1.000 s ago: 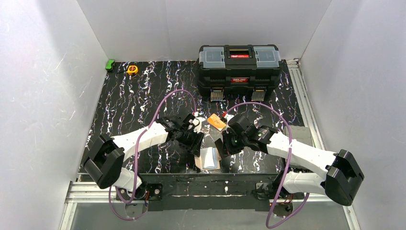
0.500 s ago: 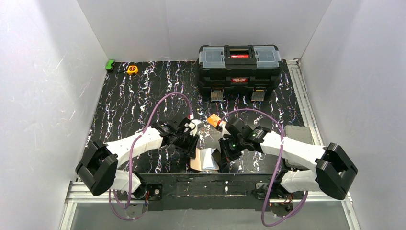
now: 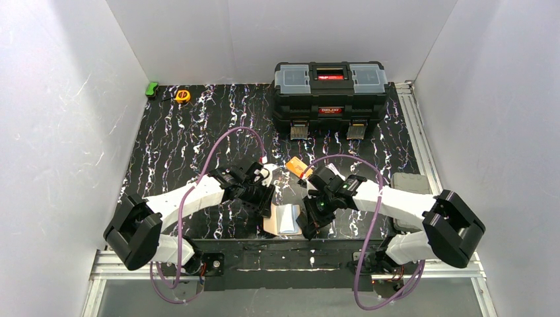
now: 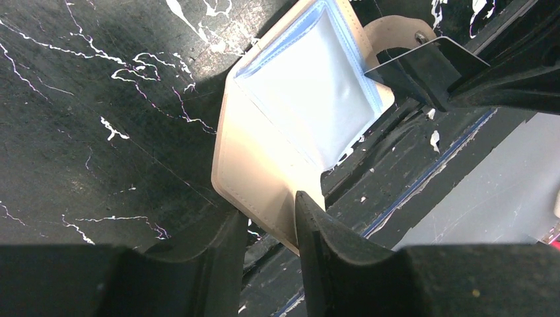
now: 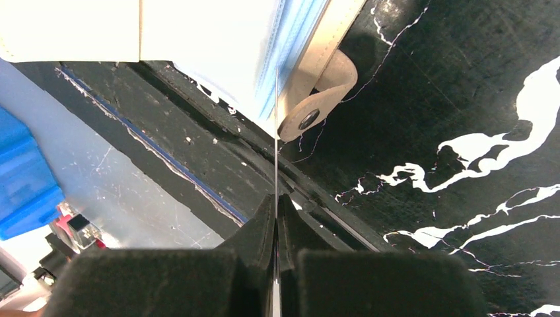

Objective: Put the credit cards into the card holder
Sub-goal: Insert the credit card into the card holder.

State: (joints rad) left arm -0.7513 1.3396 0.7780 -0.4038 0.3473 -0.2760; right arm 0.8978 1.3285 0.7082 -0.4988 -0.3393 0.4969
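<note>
The cream card holder (image 3: 282,220) lies open at the table's near edge, with its pale blue inside (image 4: 310,86) facing up. My left gripper (image 3: 267,206) has its jaws around the near edge of the left cover (image 4: 261,165), which stands tilted up. My right gripper (image 3: 309,223) is shut on the black card (image 4: 422,66). The card shows edge-on in the right wrist view (image 5: 275,132), with its far edge at the blue pocket beside the snap tab (image 5: 317,99). The orange card (image 3: 297,166) lies flat on the table behind both grippers.
A big black toolbox (image 3: 330,92) stands at the back. A yellow tape measure (image 3: 183,96) and a green object (image 3: 152,88) lie at the back left corner. A grey block (image 3: 413,183) sits at the right rail. The table's front edge (image 5: 198,172) runs right by the card holder.
My right gripper has moved toward the near edge, bringing the black card to the card holder's right side. The left arm shifted the card holder slightly left and tilted its left cover up.
</note>
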